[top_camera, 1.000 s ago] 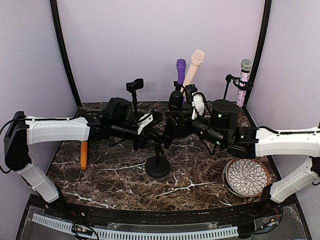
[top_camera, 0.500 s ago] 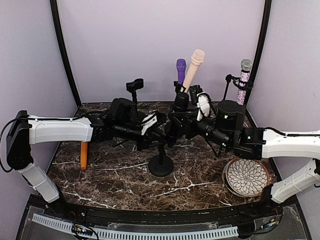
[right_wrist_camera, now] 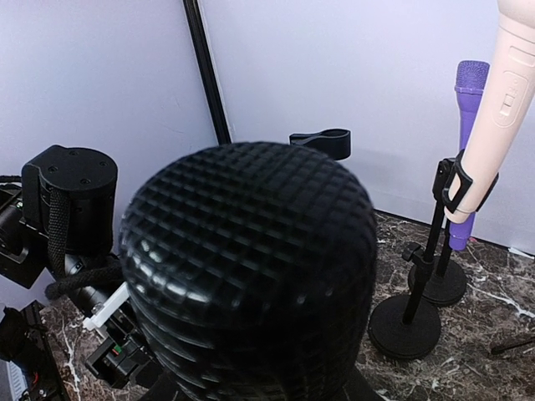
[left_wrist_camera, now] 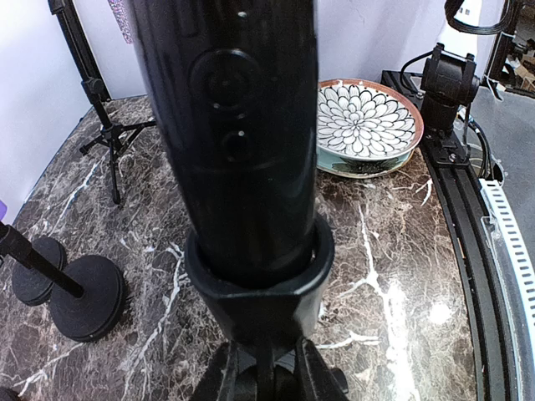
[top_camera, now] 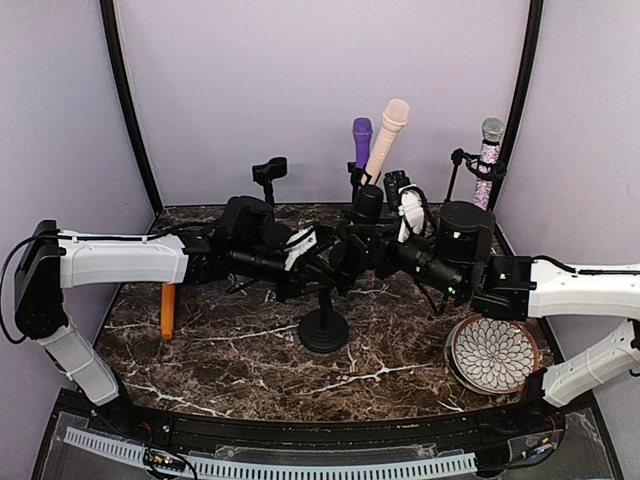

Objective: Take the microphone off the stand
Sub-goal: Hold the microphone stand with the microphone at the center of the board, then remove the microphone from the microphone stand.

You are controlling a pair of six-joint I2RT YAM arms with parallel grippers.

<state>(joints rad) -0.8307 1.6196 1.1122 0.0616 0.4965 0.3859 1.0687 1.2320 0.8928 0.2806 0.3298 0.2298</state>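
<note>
The black microphone [top_camera: 362, 212] stands tilted in the clip of a round-based stand [top_camera: 323, 332] at the table's middle. My left gripper [top_camera: 320, 266] comes in from the left and is shut on the stand's stem just under the clip. In the left wrist view the microphone's body [left_wrist_camera: 234, 125] sits in the clip ring [left_wrist_camera: 259, 280], with my left gripper [left_wrist_camera: 266, 380] below it. My right gripper [top_camera: 366, 240] comes in from the right, shut on the microphone's body. The grille head [right_wrist_camera: 251, 276] fills the right wrist view and hides most of the right fingers.
At the back stand a purple microphone [top_camera: 361, 135], a peach one [top_camera: 388, 130], a glittery pink one [top_camera: 488, 160] on a tripod, and an empty clip stand [top_camera: 269, 170]. A patterned plate [top_camera: 493, 353] lies front right. An orange object [top_camera: 168, 308] lies at the left.
Both arms, the microphone and its stand have shifted slightly right together. The microphone's head sits a little further right and the base has slid with it. Both grips are unchanged.
</note>
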